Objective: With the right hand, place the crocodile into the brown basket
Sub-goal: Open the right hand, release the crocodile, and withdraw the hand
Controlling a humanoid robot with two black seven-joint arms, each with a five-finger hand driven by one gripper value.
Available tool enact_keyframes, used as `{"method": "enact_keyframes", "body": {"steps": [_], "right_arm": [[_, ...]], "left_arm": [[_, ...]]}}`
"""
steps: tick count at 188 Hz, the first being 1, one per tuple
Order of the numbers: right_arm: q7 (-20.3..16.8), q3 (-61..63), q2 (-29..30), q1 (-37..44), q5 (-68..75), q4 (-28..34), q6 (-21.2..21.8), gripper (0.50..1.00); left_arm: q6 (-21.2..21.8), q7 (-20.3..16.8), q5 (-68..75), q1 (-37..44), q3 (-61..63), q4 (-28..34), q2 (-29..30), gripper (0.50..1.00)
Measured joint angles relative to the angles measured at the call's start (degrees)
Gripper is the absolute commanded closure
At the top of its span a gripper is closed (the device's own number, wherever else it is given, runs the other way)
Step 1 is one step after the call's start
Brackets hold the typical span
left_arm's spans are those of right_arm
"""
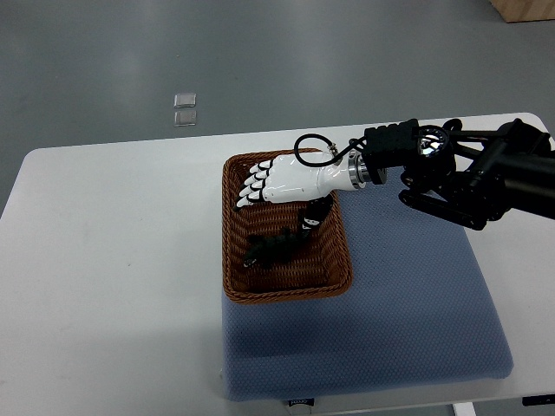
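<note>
A dark toy crocodile (pixel 282 239) lies inside the brown wicker basket (pixel 234 260), stretched from the basket's lower left toward its right side. My right hand (pixel 260 184), white with black joints, hovers over the basket's far end, its fingers extended to the left and holding nothing. The hand sits just above and apart from the crocodile. Its black arm (pixel 468 173) enters from the right edge.
The basket rests on the left part of a blue padded mat (pixel 408 303) on a white table (pixel 104 277). Two small clear squares (pixel 184 108) lie on the grey floor beyond the table. A wooden corner (pixel 529 9) shows at top right.
</note>
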Motion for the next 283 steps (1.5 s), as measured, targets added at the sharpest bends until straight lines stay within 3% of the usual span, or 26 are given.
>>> {"method": "enact_keyframes", "body": {"steps": [21, 73, 141, 163, 191, 228, 250, 283], "right_arm": [[-0.1, 3.8, -2.2, 0.1, 5.6, 0.7, 2.6, 0.570], [-6.0, 13.7, -7.9, -3.3, 37.0, 0.4, 21.3, 0.570], [-9.6, 14.2, -14.2, -8.6, 76.7, -2.5, 32.4, 0.570], [-13.2, 14.3, -14.6, -11.9, 89.1, -6.4, 36.2, 0.570], [-20.1, 14.2, -14.6, -15.4, 104.6, -9.7, 39.2, 0.570], [-31.2, 14.1, -14.2, -18.1, 121.0, -11.0, 39.1, 0.568], [-32.9, 14.1, -14.0, -18.5, 123.9, -11.1, 39.0, 0.568], [-32.3, 14.1, -13.8, -19.1, 124.3, -11.1, 39.0, 0.568]], "left_arm": [[0.0, 0.0, 0.0, 0.0, 0.0, 0.0, 0.0, 0.500], [0.0, 0.0, 0.0, 0.0, 0.0, 0.0, 0.0, 0.500], [0.0, 0.0, 0.0, 0.0, 0.0, 0.0, 0.0, 0.500], [0.0, 0.0, 0.0, 0.0, 0.0, 0.0, 0.0, 0.500], [0.0, 0.0, 0.0, 0.0, 0.0, 0.0, 0.0, 0.500], [0.0, 0.0, 0.0, 0.0, 0.0, 0.0, 0.0, 0.500], [0.0, 0.0, 0.0, 0.0, 0.0, 0.0, 0.0, 0.500], [0.0, 0.0, 0.0, 0.0, 0.0, 0.0, 0.0, 0.500]]}}
